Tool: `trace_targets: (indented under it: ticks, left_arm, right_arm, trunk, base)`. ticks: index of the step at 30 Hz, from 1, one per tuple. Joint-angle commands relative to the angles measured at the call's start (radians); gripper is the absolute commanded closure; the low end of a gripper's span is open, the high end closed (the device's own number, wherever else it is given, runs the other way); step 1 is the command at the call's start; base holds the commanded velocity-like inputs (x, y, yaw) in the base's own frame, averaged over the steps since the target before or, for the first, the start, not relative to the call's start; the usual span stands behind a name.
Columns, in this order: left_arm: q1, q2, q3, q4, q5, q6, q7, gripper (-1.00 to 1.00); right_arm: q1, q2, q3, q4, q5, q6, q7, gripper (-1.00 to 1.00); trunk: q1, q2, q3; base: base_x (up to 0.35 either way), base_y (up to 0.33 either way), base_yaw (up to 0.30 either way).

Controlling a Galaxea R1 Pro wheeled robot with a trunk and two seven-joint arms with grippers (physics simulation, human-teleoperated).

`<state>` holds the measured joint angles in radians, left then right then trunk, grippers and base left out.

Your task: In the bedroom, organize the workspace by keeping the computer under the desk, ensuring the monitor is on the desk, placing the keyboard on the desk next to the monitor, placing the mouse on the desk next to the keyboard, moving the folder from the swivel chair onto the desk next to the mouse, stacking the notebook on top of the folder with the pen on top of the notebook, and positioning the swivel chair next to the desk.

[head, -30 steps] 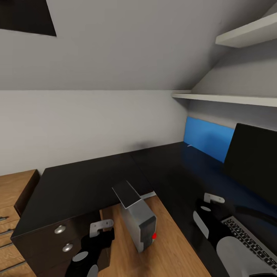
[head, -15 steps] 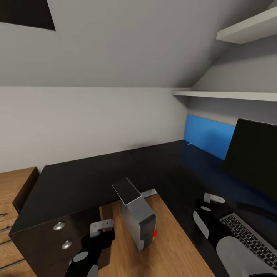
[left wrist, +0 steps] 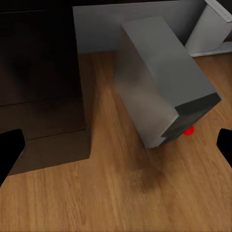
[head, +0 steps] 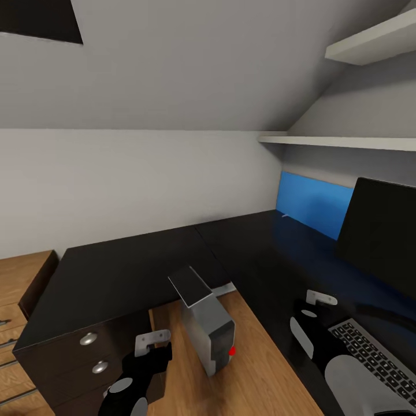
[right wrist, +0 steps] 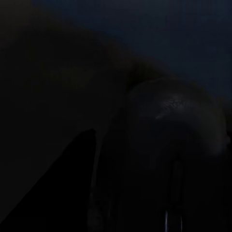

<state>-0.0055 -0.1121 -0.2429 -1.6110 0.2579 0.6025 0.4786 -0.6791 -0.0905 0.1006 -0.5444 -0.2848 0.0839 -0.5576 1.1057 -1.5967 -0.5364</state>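
The grey-silver computer (head: 206, 325) stands on the wood floor in the inner corner of the black L-shaped desk (head: 133, 271), its rear just under the desk edge. In the left wrist view the computer (left wrist: 159, 92) shows its red dot. My left gripper (head: 156, 349) hangs open beside the tower, its black fingertips (left wrist: 9, 150) wide apart with nothing between them. The monitor (head: 381, 237) stands on the desk at the right, the keyboard (head: 370, 352) in front of it. My right gripper (head: 312, 312) hovers over the desk beside the keyboard. A thin white pen (head: 285, 217) lies by the blue back panel (head: 312, 205).
The black drawer unit (head: 92, 358) stands under the desk's left end, close to my left arm. A light wood cabinet (head: 20, 277) is further left. White shelves (head: 346, 143) run above the monitor. The right wrist view is almost black, with a dim rounded shape (right wrist: 174, 125).
The head view shifted slightly a second ago and has held still since. Arms, computer and keyboard keep their places.
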Motion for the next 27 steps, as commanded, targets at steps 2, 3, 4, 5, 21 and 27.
trace_targets:
  ticks: [2, 3, 4, 5, 21, 27]
  left_arm:
    - [-0.001, 0.0, -0.001, -0.001, 0.011, 0.002, 0.01, -1.0]
    - [-0.001, 0.0, -0.001, -0.001, 0.011, 0.002, 0.01, -1.0]
    - [-0.001, 0.0, -0.001, 0.0, 0.011, 0.002, 0.01, -1.0]
    - [-0.001, 0.0, -0.001, 0.0, 0.011, 0.002, 0.009, -1.0]
    - [-0.001, 0.0, -0.001, 0.0, 0.012, 0.003, 0.009, -1.0]
    - [-0.001, 0.0, -0.001, 0.0, 0.012, 0.003, 0.01, -1.0]
  right_arm:
    - [0.0, -0.002, 0.008, -0.002, -0.004, 0.009, -0.008, 1.0]
    - [0.0, -0.001, 0.008, -0.002, -0.004, 0.009, -0.008, 1.0]
    - [0.0, -0.001, 0.008, -0.002, -0.003, 0.009, -0.009, -1.0]
    - [0.0, 0.0, 0.008, -0.003, -0.003, 0.009, -0.01, -1.0]
    - [0.0, 0.002, 0.009, -0.009, -0.002, 0.007, -0.013, -1.0]
    - [0.0, 0.005, 0.013, -0.057, 0.003, 0.004, -0.027, -1.0]
  trunk:
    - [0.0, -0.001, -0.001]
    - [0.0, -0.001, -0.001]
    - [0.0, -0.001, -0.001]
    - [0.0, -0.001, -0.001]
    - [0.0, -0.001, -0.001]
    - [0.0, -0.001, -0.001]
  base:
    - [0.0, 0.0, 0.0]
    - [0.0, 0.0, 0.0]
    - [0.0, 0.0, 0.0]
    - [0.0, 0.0, 0.0]
    - [0.0, 0.0, 0.0]
    - [0.0, 0.0, 0.0]
